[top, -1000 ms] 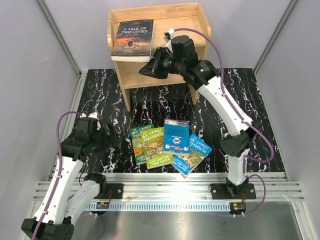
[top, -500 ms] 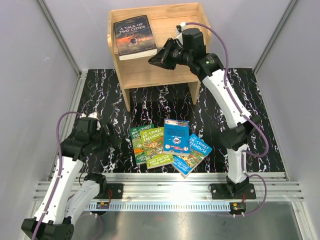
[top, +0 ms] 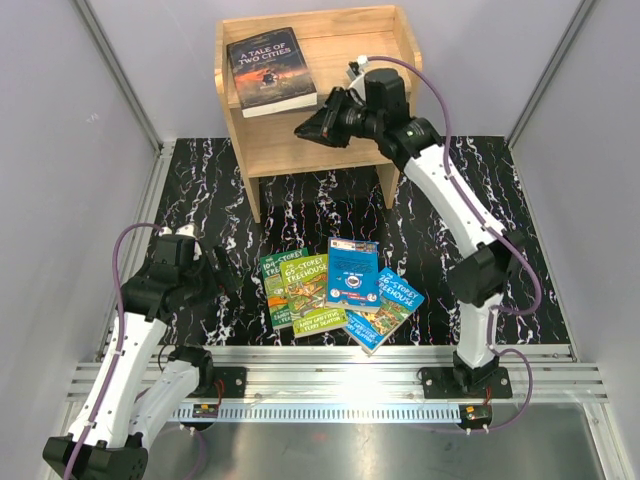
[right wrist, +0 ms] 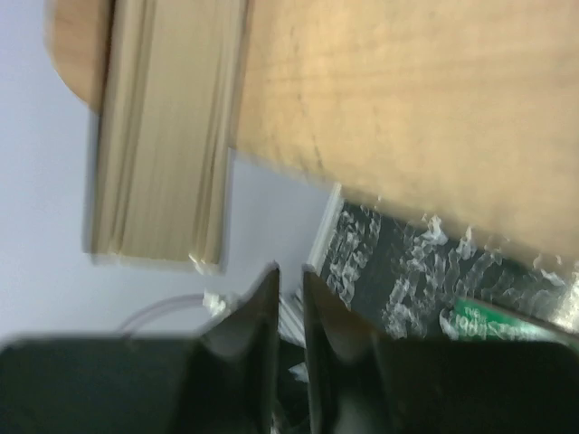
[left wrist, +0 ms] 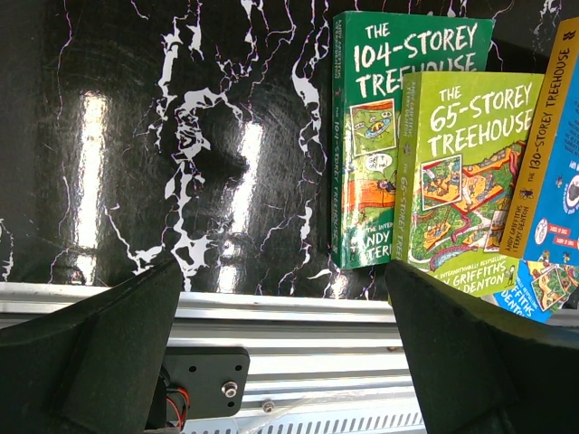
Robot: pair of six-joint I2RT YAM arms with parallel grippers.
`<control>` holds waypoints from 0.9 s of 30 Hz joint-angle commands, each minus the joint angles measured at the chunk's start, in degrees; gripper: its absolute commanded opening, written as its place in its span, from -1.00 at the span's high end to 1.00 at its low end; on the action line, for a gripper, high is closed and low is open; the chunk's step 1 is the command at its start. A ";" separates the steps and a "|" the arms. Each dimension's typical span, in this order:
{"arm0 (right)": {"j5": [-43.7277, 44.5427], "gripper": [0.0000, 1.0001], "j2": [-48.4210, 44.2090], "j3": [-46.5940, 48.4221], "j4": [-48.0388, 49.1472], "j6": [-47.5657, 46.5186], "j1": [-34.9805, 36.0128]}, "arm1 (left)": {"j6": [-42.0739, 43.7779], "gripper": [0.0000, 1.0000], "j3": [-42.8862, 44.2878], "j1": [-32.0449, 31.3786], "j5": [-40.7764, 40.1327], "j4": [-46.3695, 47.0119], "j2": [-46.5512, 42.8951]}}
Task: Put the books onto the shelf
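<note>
Dark book: "A Tale of Two Cities" point(top: 268, 70) lies flat on the left of the shelf's top tier, a little askew, its near edge at the tier's front lip
Shelf: light wood unit point(top: 365, 45) at the far side of the table; no other book shows on it
What changed: a second ago the right gripper was at this book's right edge; since then the book has slid further back on the tier and the gripper has drawn off
Right gripper point(top: 303, 130): just beside the book's near right corner, apart from it; in the wrist view its fingers are parted by only a narrow slit with nothing between them
Meaning: first book judged placed and let go, four left to fetch
Remaining books: green 104-Storey point(top: 272, 285), green 65-Storey point(top: 308, 290), blue book point(top: 352, 272) and blue-green book point(top: 388, 308) overlap in a fan on the black marbled table point(top: 330, 205), well apart from the shelf
Left gripper point(left wrist: 285, 298): wide open, empty, hanging low beside the green covers
Next move: probably the right arm returns to the fan
</note>
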 commanded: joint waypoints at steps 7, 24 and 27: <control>2.32 0.22 -21.04 -25.38 4.67 -3.98 0.30 | -0.10 -0.97 0.24 0.42 -0.46 1.52 -0.45; 14.63 -1.00 -44.88 -70.30 -9.14 -1.88 -3.21 | -7.04 -0.97 4.10 -14.86 1.04 11.26 10.00; 13.67 -1.00 -45.50 -75.66 -8.61 -0.65 -4.96 | -7.84 -0.98 6.91 -22.86 0.07 14.86 17.72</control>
